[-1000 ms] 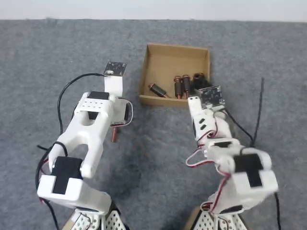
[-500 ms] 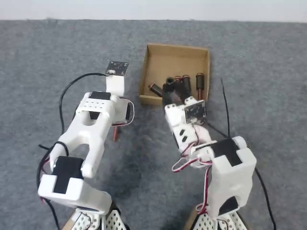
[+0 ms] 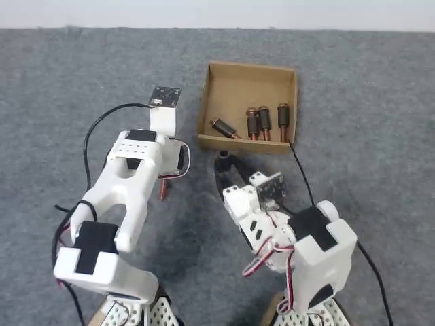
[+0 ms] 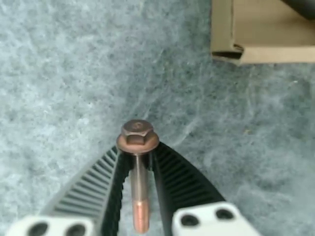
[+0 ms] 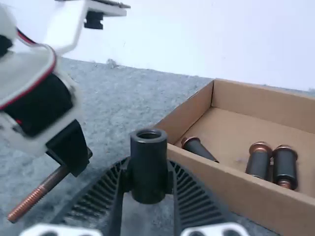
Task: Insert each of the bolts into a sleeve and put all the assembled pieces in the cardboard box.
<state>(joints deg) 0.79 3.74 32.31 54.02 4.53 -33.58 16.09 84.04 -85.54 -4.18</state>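
Far left in the high view, my left arm (image 3: 129, 183) stretches over the grey carpet (image 3: 61, 75). Its wrist sits near the box's closest left corner without touching it. The left gripper (image 4: 138, 155) is clenched on a copper bolt (image 4: 140, 179), with the ribbed fingers (image 4: 106, 172) pinching the shank just below the flanged hex head. The threaded end sticks out from under the wrist. I can't tell whether it touches the carpet.

Right of that, the right gripper (image 5: 147, 172) grasps a black sleeve (image 5: 148, 160) with a finger on each side and the open bore facing up. Seen from above, this gripper hangs just in front of the box's front wall, with the sleeve outside the box. Bolt and sleeve are near each other but clearly apart.

The cardboard box (image 3: 238, 142) stands open beyond the right gripper. Four assembled pieces lie along its front wall. One (image 3: 223, 128) lies tilted toward the left. The other three (image 3: 264, 122) lie side by side further right, roughly parallel.
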